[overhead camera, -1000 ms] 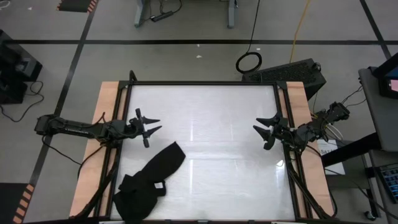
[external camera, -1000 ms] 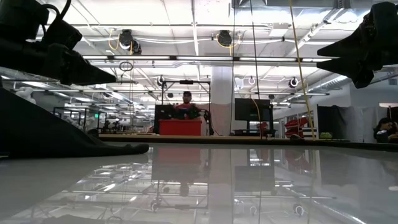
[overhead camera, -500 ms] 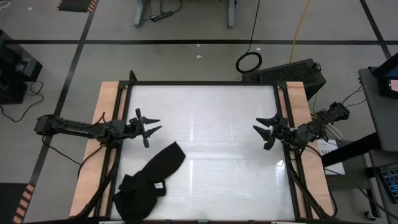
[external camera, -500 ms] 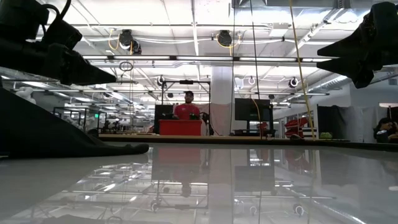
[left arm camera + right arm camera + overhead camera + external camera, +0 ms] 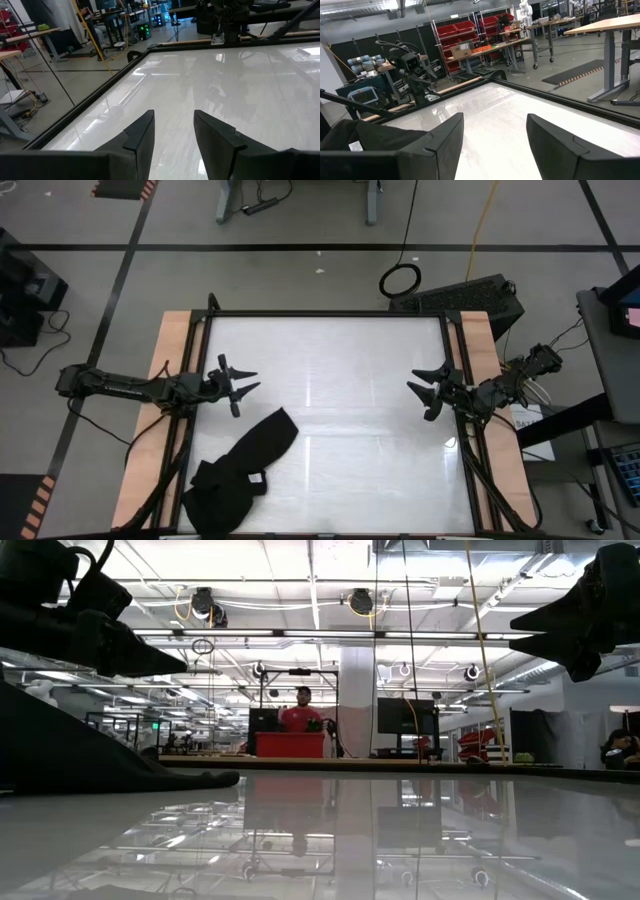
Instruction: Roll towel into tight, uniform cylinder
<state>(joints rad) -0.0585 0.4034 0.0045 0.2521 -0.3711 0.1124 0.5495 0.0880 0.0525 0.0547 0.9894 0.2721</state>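
Left pincer [image 5: 243, 383] poised over the counter's [image 5: 340, 370] left edge, about midway along it, fingers [image 5: 140, 137] partly open with nothing between them. Just nearer the front, by the front-left corner, the towel [image 5: 240, 473] lying crumpled and unrolled, a dark heap with one lobe stretching toward the counter's middle and a small white tag [image 5: 256, 477] showing on top; seen from the low view as a dark slope [image 5: 70, 755] at the left, flat on the glossy surface. Well apart from both pincers. Over at the right edge, again about midway, right pincer [image 5: 424, 394] hanging clear of the surface, fingers [image 5: 442, 137] likewise partly open and holding nothing. Far behind the counter, a person [image 5: 303, 710] at a red bench.
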